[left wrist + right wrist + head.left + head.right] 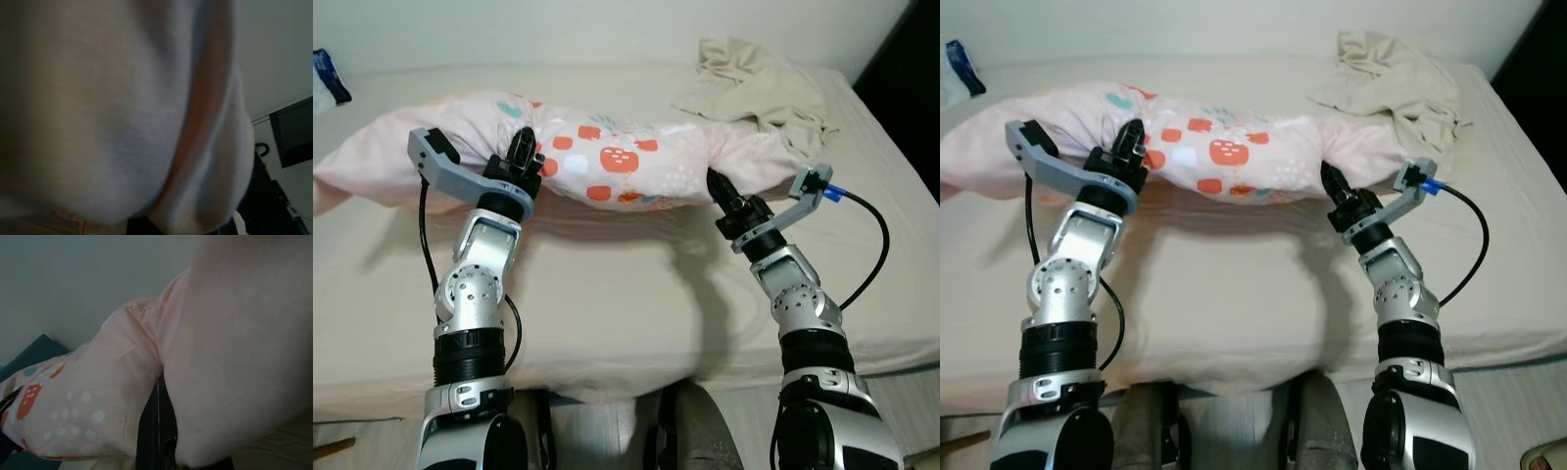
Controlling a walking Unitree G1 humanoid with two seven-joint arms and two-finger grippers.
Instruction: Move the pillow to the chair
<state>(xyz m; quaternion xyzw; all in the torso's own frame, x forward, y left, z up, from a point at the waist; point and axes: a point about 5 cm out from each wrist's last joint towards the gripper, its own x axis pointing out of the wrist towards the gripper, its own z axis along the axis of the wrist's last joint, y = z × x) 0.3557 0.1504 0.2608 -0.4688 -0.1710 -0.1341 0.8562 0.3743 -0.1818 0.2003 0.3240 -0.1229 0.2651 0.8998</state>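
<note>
- a long, soft pillow (607,162) is held up above a bed (607,294), well back from the near edge; its case is pale pink cotton with a band of red-orange, white and teal patches in the middle, and the fabric puckers into folds.
- the bed is covered in a smooth beige sheet with a few shallow creases.
- a crumpled beige cloth (759,88) sits bunched behind the pillow's right end, not touching it.
- something blue and white (328,78) lies at the far left edge of the bed; too little shows to name it.
- the left gripper (524,157) is pressed into the pillow left of the printed band, its silver forearm angled up and forward from the bent elbow; whether its fingers are spread or closed cannot be told.
- the right gripper (717,191) pushes into the pillow's front side toward the right end, forearm leaning inward; one black finger (156,431) shows beneath the pink fabric, and its grip cannot be told either.
- a black cable loops off each wrist.
</note>
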